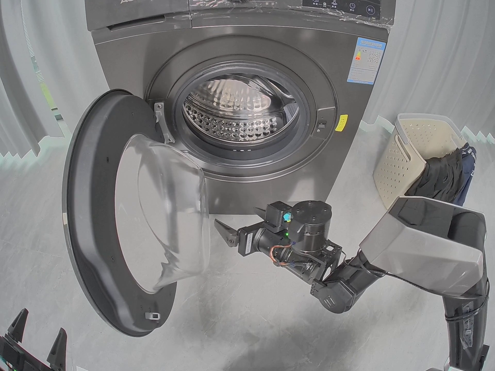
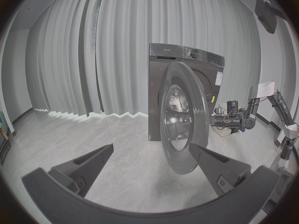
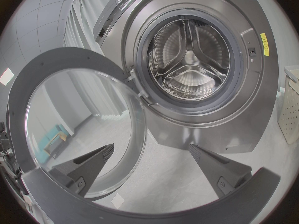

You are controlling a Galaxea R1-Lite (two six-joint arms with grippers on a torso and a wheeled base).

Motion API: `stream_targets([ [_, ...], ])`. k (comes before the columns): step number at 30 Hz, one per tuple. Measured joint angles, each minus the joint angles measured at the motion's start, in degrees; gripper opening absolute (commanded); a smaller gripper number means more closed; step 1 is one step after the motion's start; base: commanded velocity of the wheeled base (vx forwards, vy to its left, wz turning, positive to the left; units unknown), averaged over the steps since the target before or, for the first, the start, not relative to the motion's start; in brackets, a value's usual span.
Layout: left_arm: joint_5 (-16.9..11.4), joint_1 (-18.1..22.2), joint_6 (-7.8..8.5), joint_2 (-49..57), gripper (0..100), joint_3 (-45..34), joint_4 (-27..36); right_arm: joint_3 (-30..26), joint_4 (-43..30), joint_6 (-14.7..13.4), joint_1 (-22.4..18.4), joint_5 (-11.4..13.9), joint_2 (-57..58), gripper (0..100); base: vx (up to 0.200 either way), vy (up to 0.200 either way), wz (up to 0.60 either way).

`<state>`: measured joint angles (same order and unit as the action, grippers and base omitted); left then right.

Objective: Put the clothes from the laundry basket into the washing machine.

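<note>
The grey washing machine (image 1: 237, 78) stands with its round door (image 1: 129, 212) swung wide open to the left. Its steel drum (image 1: 237, 112) holds no clothes. A cream laundry basket (image 1: 412, 150) sits on the floor right of the machine, with dark clothes (image 1: 446, 173) draped over its near rim. My right gripper (image 1: 234, 228) hangs low in front of the machine, below the drum opening, open and holding nothing; its wrist view faces the drum (image 3: 190, 59). Down at the lower left my left gripper (image 1: 36, 336) is open and holds nothing, well away from the door.
The open door (image 3: 78, 122) with its bulging glass juts out left of my right gripper. Pale floor stretches between machine and basket (image 3: 291, 109). Grey curtains hang behind the machine (image 2: 155, 94). In the left wrist view the right arm (image 2: 230, 120) shows past the door.
</note>
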<state>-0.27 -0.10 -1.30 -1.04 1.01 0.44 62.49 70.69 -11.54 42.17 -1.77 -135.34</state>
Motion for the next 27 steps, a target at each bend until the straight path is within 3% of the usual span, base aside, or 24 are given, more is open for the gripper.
stream_targets([
  [12, 0.0, 0.0, 0.00, 0.0, 100, 0.0, 0.0, 7.2, -0.8, 0.0, 5.0, -0.1, -5.1, 100, 0.000, 0.000, 0.00],
  [27, 0.0, 0.0, 0.02, 0.0, 100, 0.0, 0.0, 15.7, -7.5, -0.2, 4.4, -0.5, -7.0, 100, 0.000, 0.000, 0.00],
])
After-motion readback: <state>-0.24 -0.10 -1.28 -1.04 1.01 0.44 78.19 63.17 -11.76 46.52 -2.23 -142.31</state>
